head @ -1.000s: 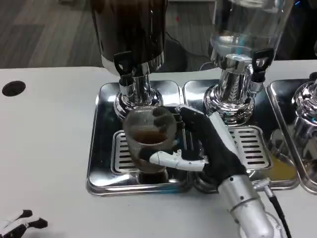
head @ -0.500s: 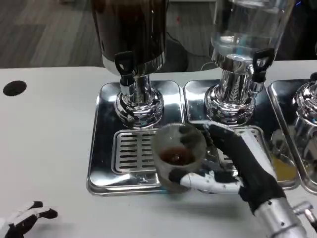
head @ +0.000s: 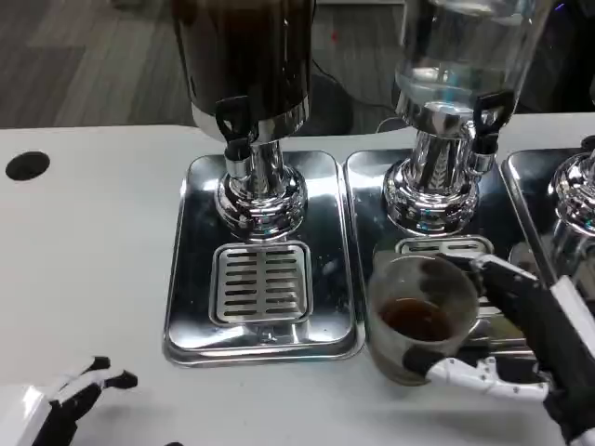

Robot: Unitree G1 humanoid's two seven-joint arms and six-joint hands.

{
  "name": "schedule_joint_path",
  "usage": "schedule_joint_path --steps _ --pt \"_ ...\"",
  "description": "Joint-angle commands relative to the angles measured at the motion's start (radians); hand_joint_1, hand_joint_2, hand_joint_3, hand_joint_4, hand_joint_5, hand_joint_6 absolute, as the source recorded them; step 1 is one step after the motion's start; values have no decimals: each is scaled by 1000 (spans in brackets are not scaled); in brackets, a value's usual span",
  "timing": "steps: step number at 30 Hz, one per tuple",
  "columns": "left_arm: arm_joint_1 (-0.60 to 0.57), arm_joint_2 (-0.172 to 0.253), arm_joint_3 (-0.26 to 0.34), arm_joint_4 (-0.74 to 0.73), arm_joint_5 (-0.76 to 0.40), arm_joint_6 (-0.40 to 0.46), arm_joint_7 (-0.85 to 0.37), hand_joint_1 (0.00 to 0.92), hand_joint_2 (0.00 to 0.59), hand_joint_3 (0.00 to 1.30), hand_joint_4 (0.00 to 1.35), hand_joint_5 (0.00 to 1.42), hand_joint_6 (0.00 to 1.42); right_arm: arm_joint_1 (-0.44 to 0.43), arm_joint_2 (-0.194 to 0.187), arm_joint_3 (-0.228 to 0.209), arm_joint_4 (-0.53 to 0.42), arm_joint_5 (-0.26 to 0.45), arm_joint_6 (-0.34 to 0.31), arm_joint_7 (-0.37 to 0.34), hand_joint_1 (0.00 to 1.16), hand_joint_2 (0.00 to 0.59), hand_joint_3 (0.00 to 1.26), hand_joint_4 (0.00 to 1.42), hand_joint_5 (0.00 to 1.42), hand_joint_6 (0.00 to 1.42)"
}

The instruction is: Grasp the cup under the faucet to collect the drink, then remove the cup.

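Fingers (head: 483,374) of the right hand (head: 535,339) wrapped around the side wall of the clear cup (head: 420,319), a black fingertip pressed against its front and the black palm backing it from the right: a side grasp, likely chosen to leave the mouth unobstructed and the rim level. Cup upright, dark drink (head: 416,319) pooled low inside, well short of the brim, so little risk of slopping if kept vertical. Cup clear of the dark dispenser's faucet (head: 232,125), positioned over the front edge of the neighbouring drip tray (head: 364,200) below the clear dispenser (head: 460,65); whether base rests on tray or table, or is lifted free, impossible to tell. Left drip tray (head: 191,307) with slotted grate (head: 261,282) bare beneath the faucet, consistent with collection done and removal under way, judged from position alone. Left hand (head: 79,395) low at the near-left table edge, fingers apart, nothing held, moving in slowly from the left, out of the working path. White table (head: 93,232) around the trays, a dark round hole (head: 25,165) at far left, a third chrome dispenser base (head: 576,200) at far right. Main hazard for the next move: tipping the cup on set-down or knocking the chrome columns close behind.
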Motion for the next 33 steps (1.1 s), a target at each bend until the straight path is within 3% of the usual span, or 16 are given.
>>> schedule_joint_path --steps 1,7,15,25,33 --pt "5 -17 1 -42 24 6 13 0 111 263 112 192 472 21 -16 -38 -14 45 -89 19 745 67 478 536 474 193" --pt "-1 -43 -5 -96 79 13 13 0 112 240 79 159 395 47 -32 -76 51 60 -172 36 743 70 478 536 477 197" --pt "9 -65 -16 -129 116 25 -1 0 110 218 65 143 375 53 -26 -87 179 61 -281 43 742 72 478 541 481 202" --pt "29 -76 -8 -187 139 45 -21 0 104 218 65 142 381 16 -16 -93 353 74 -418 42 741 73 484 545 481 202" --pt "29 -84 -16 -221 160 64 -51 0 104 218 65 145 405 -22 -14 -119 484 40 -566 9 741 73 484 543 485 202"
